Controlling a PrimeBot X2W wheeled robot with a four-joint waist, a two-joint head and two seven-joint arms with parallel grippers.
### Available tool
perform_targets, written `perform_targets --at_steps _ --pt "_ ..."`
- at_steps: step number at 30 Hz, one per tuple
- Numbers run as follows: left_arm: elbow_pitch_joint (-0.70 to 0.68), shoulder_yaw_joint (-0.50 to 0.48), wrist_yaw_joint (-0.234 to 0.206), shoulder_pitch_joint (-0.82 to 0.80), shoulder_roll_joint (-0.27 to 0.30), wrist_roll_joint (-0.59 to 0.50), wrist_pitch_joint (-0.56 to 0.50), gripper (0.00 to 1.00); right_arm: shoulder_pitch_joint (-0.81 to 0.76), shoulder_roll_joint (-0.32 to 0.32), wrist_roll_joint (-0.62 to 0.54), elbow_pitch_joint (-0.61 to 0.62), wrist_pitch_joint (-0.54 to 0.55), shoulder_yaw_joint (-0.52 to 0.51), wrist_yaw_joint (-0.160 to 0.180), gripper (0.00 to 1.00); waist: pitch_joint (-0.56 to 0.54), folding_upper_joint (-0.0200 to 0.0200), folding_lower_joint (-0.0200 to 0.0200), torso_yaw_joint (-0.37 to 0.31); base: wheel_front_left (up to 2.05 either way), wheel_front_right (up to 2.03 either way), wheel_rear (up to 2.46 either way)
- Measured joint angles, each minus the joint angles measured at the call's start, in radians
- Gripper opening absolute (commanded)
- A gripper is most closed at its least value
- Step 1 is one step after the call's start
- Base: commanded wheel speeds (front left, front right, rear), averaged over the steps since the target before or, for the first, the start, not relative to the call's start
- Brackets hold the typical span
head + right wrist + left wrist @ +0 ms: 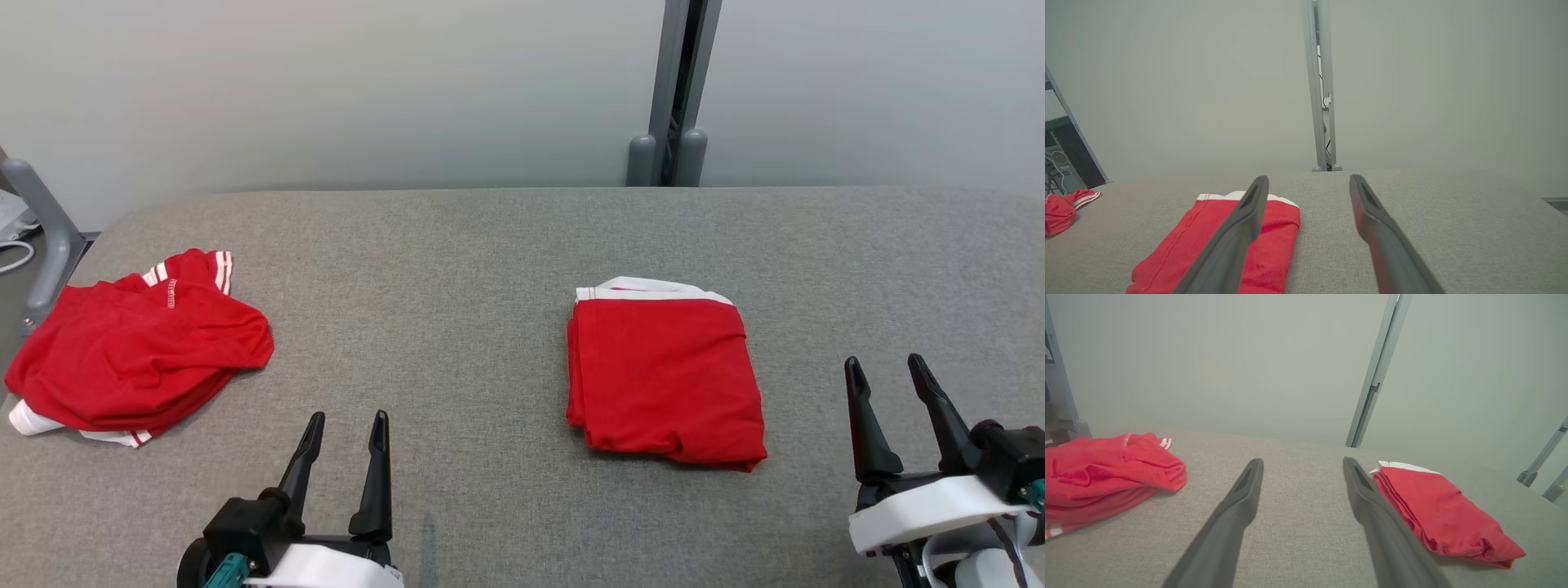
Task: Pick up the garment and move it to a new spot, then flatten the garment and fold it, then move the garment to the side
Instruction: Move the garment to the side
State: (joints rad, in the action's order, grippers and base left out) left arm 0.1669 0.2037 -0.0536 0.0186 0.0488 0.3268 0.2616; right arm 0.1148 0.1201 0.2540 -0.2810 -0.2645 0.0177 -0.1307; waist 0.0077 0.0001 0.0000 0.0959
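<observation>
Nearest us, our left gripper (349, 418) and right gripper (883, 361) hover empty, fingers spread. Beyond, right of centre on the table (490, 245), lies the folded garment (665, 376). It looks soft, light and quick to unfold, so we'd pinch all layers at one edge. A crumpled garment (135, 351) sits far left.

The folded garment (665, 376) is red with a white edge; the crumpled garment (135, 351) is red with white-striped cuffs; the bench (457, 269) is grey.
</observation>
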Motion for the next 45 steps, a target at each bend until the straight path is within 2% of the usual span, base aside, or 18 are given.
perform_targets --at_steps 3,9,20,23,27,28,29,30,39,45 --pt "0.0 0.01 0.002 -0.001 0.0 0.0 0.0 1.0 0.001 0.004 0.018 -0.022 0.0 0.004 0.0 1.0 0.007 0.0 0.0 0.009 0.0 0.0 0.0" --pt "0.002 0.026 0.008 -0.016 0.0 -0.007 0.0 1.0 0.078 0.028 0.143 -0.126 0.031 0.043 0.0 1.0 0.045 0.0 0.0 0.039 0.0 0.0 0.0" --pt "0.011 0.06 0.012 -0.068 0.0 -0.01 0.0 1.0 0.262 0.094 0.46 -0.369 0.221 0.138 0.0 1.0 0.138 0.0 0.0 0.134 0.0 0.0 0.0" --pt "0.013 0.07 0.009 -0.078 0.0 -0.007 0.0 1.0 0.301 0.13 0.517 -0.432 0.277 0.184 0.0 1.0 0.158 0.0 0.0 0.167 0.0 0.0 0.0" --pt "0.014 0.074 0.008 -0.084 0.0 -0.004 0.0 1.0 0.338 0.145 0.555 -0.489 0.312 0.226 0.0 1.0 0.166 0.0 0.0 0.188 0.0 0.0 0.0" --pt "0.014 0.074 0.007 -0.084 0.0 -0.003 0.0 1.0 0.348 0.146 0.563 -0.5 0.319 0.237 0.0 0.72 0.167 0.0 0.0 0.191 0.0 0.0 0.0" --pt "0.015 0.075 0.007 -0.084 0.0 -0.002 0.0 1.0 0.356 0.148 0.568 -0.508 0.326 0.251 0.0 0.17 0.167 0.0 0.0 0.193 0.0 0.0 0.0" --pt "0.015 0.075 0.007 -0.085 0.0 -0.002 0.0 1.0 0.363 0.152 0.574 -0.514 0.328 0.266 0.0 0.0 0.168 0.0 0.0 0.195 0.0 0.0 0.0" --pt "0.009 0.082 0.004 -0.09 0.0 -0.002 0.0 1.0 0.399 0.193 0.569 -0.543 0.263 0.396 0.0 0.0 0.171 0.0 0.0 0.183 0.0 0.0 0.0" --pt "0.003 0.11 0.015 -0.113 0.0 -0.022 0.0 1.0 0.46 0.276 0.534 -0.529 0.246 0.495 0.0 0.0 0.202 0.0 0.0 0.14 0.0 0.0 0.0"
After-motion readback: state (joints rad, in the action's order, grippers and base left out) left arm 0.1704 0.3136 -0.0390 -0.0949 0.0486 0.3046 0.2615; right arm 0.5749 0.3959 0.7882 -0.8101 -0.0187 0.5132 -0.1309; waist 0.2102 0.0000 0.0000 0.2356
